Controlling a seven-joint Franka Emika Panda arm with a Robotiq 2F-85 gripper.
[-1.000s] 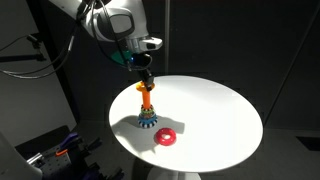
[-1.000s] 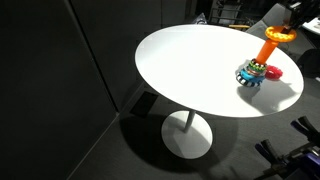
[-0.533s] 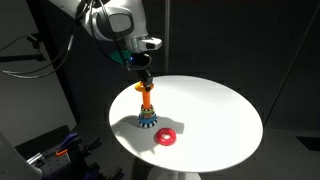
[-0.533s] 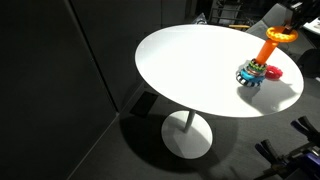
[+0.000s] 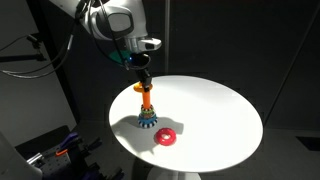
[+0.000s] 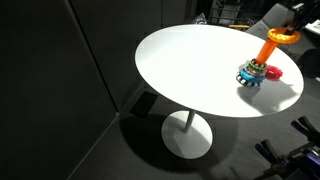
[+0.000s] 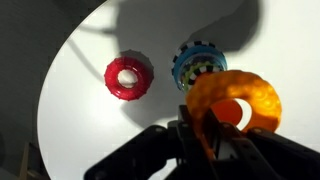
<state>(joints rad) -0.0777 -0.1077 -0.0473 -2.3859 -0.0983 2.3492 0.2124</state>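
Orange ring (image 5: 143,89) is pinched in the tool (image 5: 146,79), which is shut tight on the ring's edge. The ring hangs up in the air, right over the stacking toy (image 5: 147,121) that stands on the round white desk (image 5: 215,110). In an exterior view the ring (image 6: 278,36) sits at the very top of the toy's orange pole (image 6: 267,53); I cannot tell if it is around the pole yet or just above it. The arm (image 5: 108,20) comes in from high up, bends over, and points the tool straight down at the toy. In the wrist view the dark tool (image 7: 205,138) grips the near side of the ring (image 7: 235,103), and the toy's stripy base (image 7: 198,65) shows below it. A red ring (image 5: 166,137) lies flat on the desk just beside the base, not touching the tool.
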